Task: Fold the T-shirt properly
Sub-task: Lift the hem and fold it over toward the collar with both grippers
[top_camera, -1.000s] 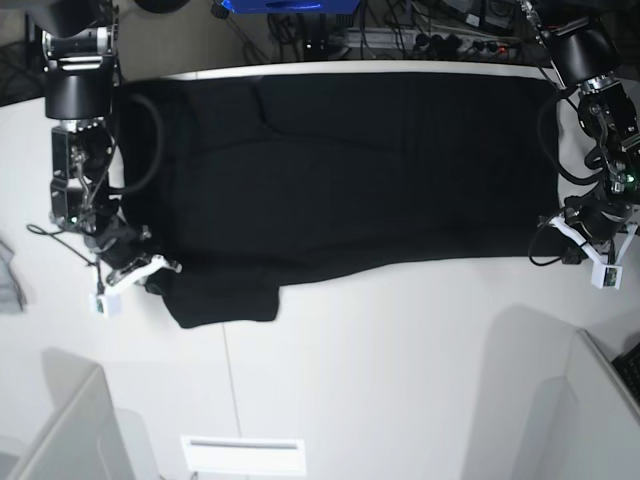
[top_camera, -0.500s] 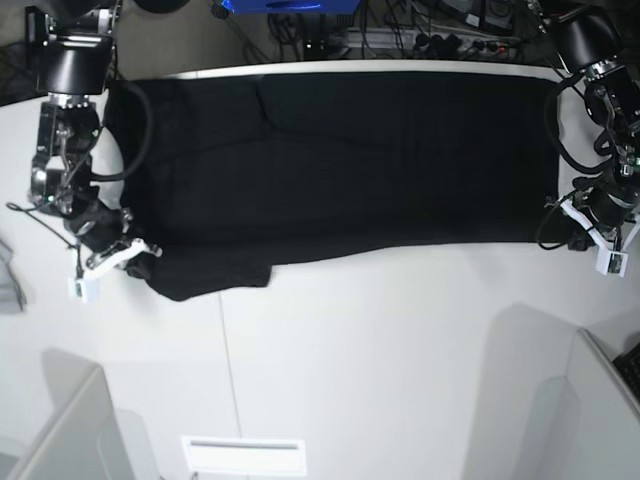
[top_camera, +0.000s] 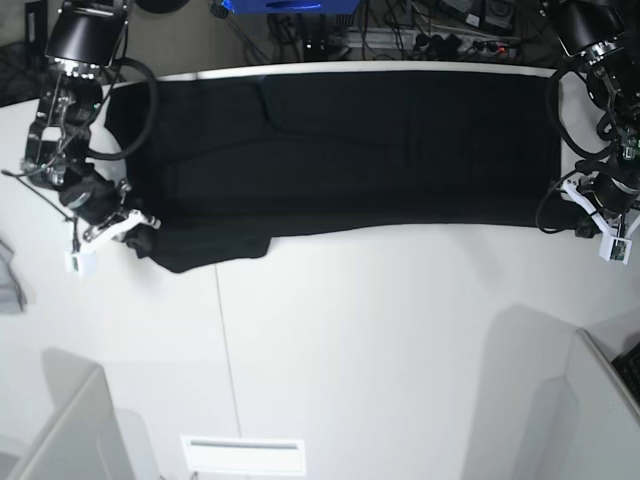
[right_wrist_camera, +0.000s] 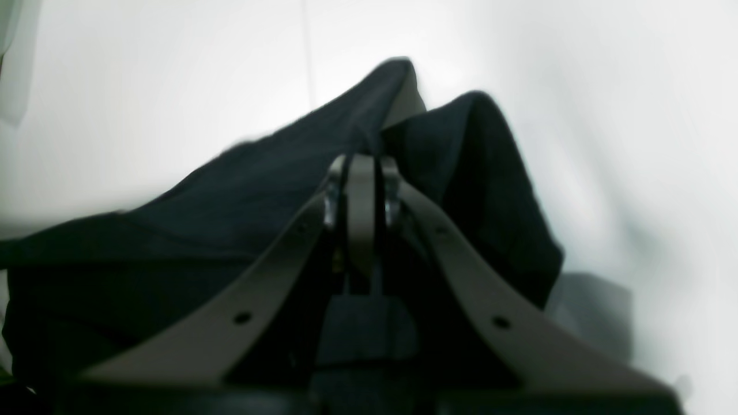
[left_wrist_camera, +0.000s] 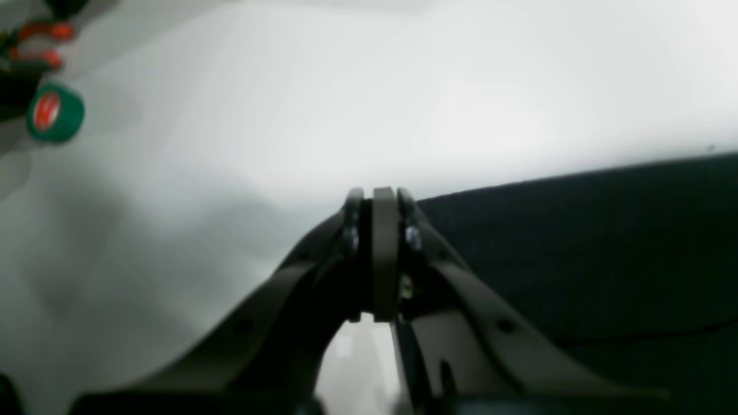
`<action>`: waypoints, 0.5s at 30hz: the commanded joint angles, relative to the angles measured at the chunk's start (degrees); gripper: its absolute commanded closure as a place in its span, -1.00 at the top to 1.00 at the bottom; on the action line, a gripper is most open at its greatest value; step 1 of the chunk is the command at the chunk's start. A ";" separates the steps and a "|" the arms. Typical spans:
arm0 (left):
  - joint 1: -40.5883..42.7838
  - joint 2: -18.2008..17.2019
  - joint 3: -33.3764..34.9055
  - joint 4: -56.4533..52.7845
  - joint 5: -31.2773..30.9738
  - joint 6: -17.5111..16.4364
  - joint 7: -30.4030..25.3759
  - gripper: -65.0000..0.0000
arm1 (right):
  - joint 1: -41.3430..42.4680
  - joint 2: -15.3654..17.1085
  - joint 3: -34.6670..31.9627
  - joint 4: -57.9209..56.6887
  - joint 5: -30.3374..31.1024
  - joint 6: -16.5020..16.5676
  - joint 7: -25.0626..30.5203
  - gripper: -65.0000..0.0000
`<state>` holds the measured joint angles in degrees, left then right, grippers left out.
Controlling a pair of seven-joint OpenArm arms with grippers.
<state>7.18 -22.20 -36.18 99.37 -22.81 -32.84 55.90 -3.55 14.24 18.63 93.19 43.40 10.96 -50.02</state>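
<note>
This is a robotics lab bench. Two black robot arms [top_camera: 70,110] and [top_camera: 600,80] stand at either end of a plain white counter [top_camera: 380,340], loose wires trailing off them. Behind the counter's far edge there's a tangle of cables and power strips [top_camera: 440,35] and a blue device [top_camera: 290,6]. White partition panels [top_camera: 60,430] box in the near corners.
</note>
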 commanded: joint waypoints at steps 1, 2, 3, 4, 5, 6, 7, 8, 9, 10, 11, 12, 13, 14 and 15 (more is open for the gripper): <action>-0.28 -1.23 -0.34 1.07 -0.45 0.27 -1.44 -1.00 | 0.43 1.01 0.40 1.80 0.60 0.25 1.45 -1.00; 0.42 -1.23 -0.34 1.24 -0.45 0.27 -1.44 -1.00 | -0.18 0.93 0.40 2.42 0.60 0.25 1.45 -1.00; 0.86 -1.23 -0.34 1.33 -0.45 0.27 -1.44 -1.00 | -0.71 0.93 0.40 2.77 0.60 0.25 1.45 -1.00; 0.95 -1.23 -0.34 1.42 -0.45 0.27 -1.44 -1.00 | -1.06 0.93 0.40 3.12 0.60 0.25 1.45 -1.00; 1.48 -1.23 -0.43 1.68 -0.45 0.27 -1.44 -1.00 | -1.59 0.93 0.40 3.47 0.69 0.25 1.45 -1.00; 2.18 -1.23 -0.43 1.77 -0.45 0.27 -1.44 -1.00 | -2.21 0.93 0.49 4.09 0.69 0.25 1.45 -1.00; 2.62 -1.32 -0.43 1.95 -0.45 0.27 -1.53 -1.00 | -2.73 0.93 0.49 4.70 0.69 0.25 1.45 -1.00; 2.97 -1.32 -0.43 2.03 -0.45 0.27 -1.53 -1.00 | -3.00 0.93 0.49 5.23 0.69 0.25 1.45 -1.00; 3.06 -1.32 -0.43 2.56 -0.45 0.27 -1.53 -1.00 | -3.44 0.93 0.49 5.58 0.69 0.25 1.45 -1.00; 3.85 -1.23 -0.43 3.18 -0.45 0.27 -1.44 -1.00 | -3.96 0.93 0.66 6.02 0.69 0.25 1.36 -1.00; 4.73 -1.23 -0.43 3.70 -0.45 0.27 -1.44 -1.00 | -4.32 0.93 1.54 6.20 0.69 0.16 1.27 -1.00; 5.70 -1.14 -0.43 4.32 -0.45 0.27 -1.53 -1.00 | -4.67 0.84 2.60 6.46 0.69 0.16 0.57 -1.00; 6.49 -1.14 -0.43 4.67 -0.45 0.27 -1.61 -1.00 | -4.67 0.49 3.65 6.73 0.69 0.16 -0.75 -1.00; 7.11 -1.14 -0.43 4.85 -0.45 0.27 -1.70 -1.00 | -4.67 -0.13 4.62 6.81 0.69 0.16 -1.89 -1.00; 7.72 -1.14 -0.43 4.94 -0.45 0.27 -1.70 -1.00 | -4.76 -0.66 5.94 6.99 0.69 0.16 -3.21 -1.00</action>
<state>15.25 -22.22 -36.18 103.15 -23.00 -32.84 55.11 -8.80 12.93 24.36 98.94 43.44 10.96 -54.11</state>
